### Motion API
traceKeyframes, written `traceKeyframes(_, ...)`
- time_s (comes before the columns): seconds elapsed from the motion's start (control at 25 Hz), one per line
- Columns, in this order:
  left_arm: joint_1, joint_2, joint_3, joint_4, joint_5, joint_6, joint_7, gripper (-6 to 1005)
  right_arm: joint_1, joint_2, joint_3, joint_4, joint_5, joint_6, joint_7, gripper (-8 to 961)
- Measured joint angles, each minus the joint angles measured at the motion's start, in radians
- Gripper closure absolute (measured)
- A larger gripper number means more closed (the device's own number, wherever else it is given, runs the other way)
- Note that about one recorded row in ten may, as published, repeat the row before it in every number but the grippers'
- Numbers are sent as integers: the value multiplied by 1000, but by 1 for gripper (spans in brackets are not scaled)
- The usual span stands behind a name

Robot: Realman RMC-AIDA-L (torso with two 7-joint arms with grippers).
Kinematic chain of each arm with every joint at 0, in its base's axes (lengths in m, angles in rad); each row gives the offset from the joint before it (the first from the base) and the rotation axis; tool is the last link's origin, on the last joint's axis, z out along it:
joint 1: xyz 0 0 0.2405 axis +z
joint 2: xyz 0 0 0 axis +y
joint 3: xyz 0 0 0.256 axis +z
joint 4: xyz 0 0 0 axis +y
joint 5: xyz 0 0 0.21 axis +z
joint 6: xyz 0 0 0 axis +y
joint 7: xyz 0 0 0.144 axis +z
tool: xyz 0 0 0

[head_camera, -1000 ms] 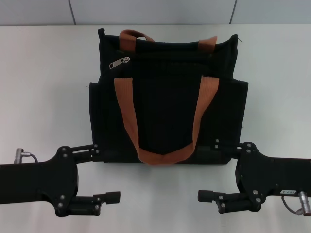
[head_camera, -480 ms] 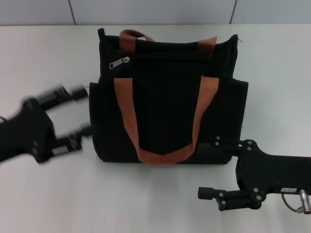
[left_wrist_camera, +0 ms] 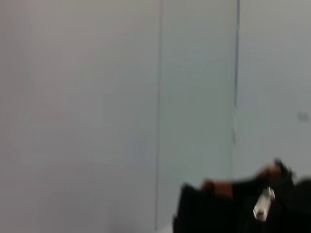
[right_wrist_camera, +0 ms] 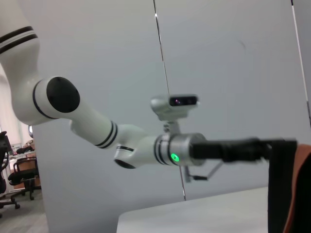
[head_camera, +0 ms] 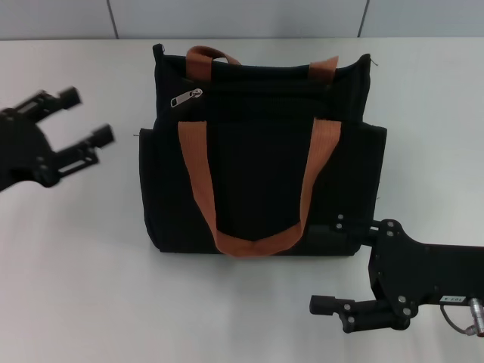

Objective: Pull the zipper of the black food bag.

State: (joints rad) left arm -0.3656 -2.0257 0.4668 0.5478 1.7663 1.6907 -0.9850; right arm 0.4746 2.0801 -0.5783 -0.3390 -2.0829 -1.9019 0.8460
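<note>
The black food bag (head_camera: pixel 261 162) stands upright in the middle of the white table, its two orange-brown handles spread over it. The zipper (head_camera: pixel 186 98), a small silver pull tab, sits near the bag's far left corner on the top zip line. My left gripper (head_camera: pixel 85 116) is open and empty, raised to the left of the bag, level with its upper part and well apart from it. My right gripper (head_camera: pixel 330 265) is open and empty at the bag's near right corner. The left wrist view shows the bag (left_wrist_camera: pixel 218 213) and the silver tab (left_wrist_camera: pixel 262 206), blurred.
The white table (head_camera: pixel 76 265) stretches around the bag, with a grey panelled wall (head_camera: pixel 242 15) behind it. The right wrist view shows my left arm (right_wrist_camera: pixel 97 131) reaching across and the bag's edge (right_wrist_camera: pixel 281 194).
My left gripper has swung up from the table's front edge to the left side of the bag and then further away to the left. The right gripper and the bag have not moved.
</note>
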Motion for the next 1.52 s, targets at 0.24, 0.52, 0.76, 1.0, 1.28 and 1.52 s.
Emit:
traceKeyframes(0.24,-56,-34,160,2,26,-131,52,332,0,0,0,0,0,-2,5,121)
traceKeyframes(0.52,-103,-42,179,-4,19,-189,79,349,1,0,0,0,0,2,12,120)
traceKeyframes(0.76,-123,-41,177,-4,18,-198,91,424,1,0,1,0,0,4,13,121)
traceKeyframes(1.0,-129,-41,176,-4,-7,-171,92,559,2,1,2,2,1,-1,14,120)
traceKeyframes(1.28,-110,-38,174,1,-71,-105,101,879,4,2,5,28,144,-68,90,121)
traceKeyframes(1.52,-107,-43,174,-7,-83,-75,120,971,55,-1,4,-18,277,-71,458,121)
